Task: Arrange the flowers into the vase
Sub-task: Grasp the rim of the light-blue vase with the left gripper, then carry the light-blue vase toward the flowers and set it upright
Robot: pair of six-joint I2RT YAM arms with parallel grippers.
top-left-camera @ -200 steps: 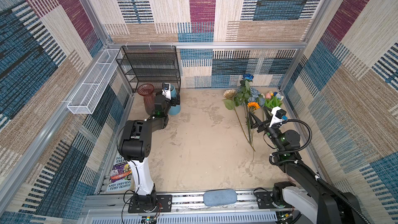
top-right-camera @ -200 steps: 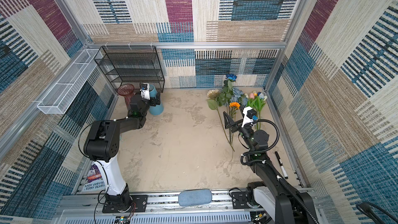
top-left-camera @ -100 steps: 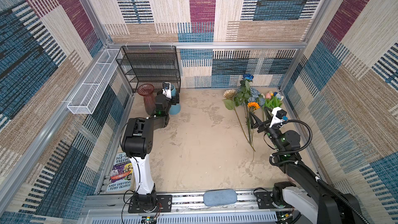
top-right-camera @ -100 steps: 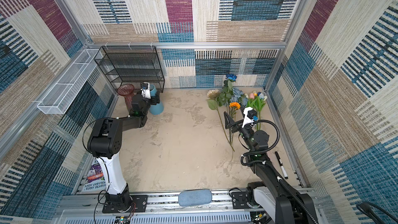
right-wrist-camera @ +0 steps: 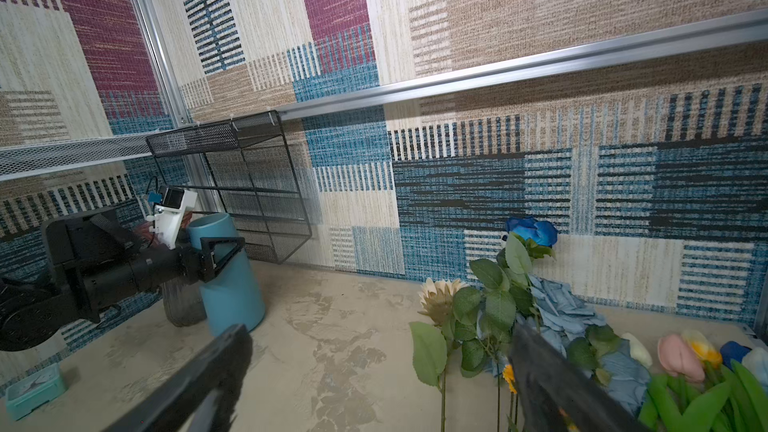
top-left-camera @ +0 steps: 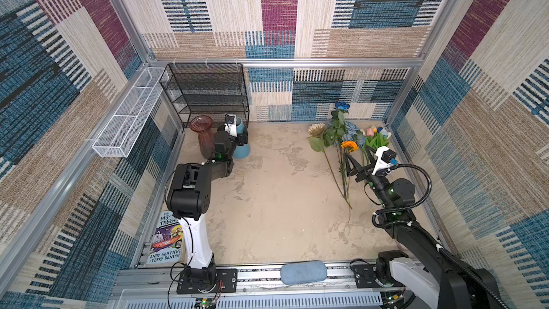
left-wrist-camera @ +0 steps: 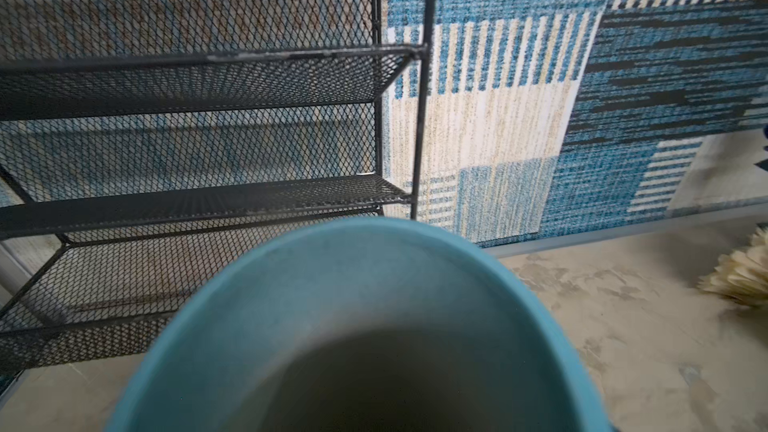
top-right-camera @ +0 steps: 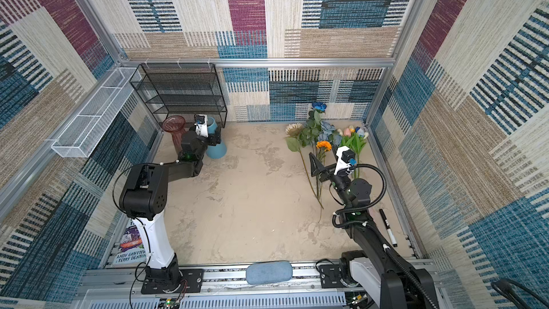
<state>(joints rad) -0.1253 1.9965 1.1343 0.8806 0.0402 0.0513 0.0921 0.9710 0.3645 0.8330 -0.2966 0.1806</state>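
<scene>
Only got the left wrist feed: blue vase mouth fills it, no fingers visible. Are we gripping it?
Observer: Looks so. The left gripper has its jaws closed around the upper part of the blue vase.
Operator: Right arm?
Observer: The right gripper is open and empty, above the stems of the flowers lying far right.
Operator: Anything close to the vase?
Observer: A reddish glass vase stands right beside it, in front of the black rack.
</scene>
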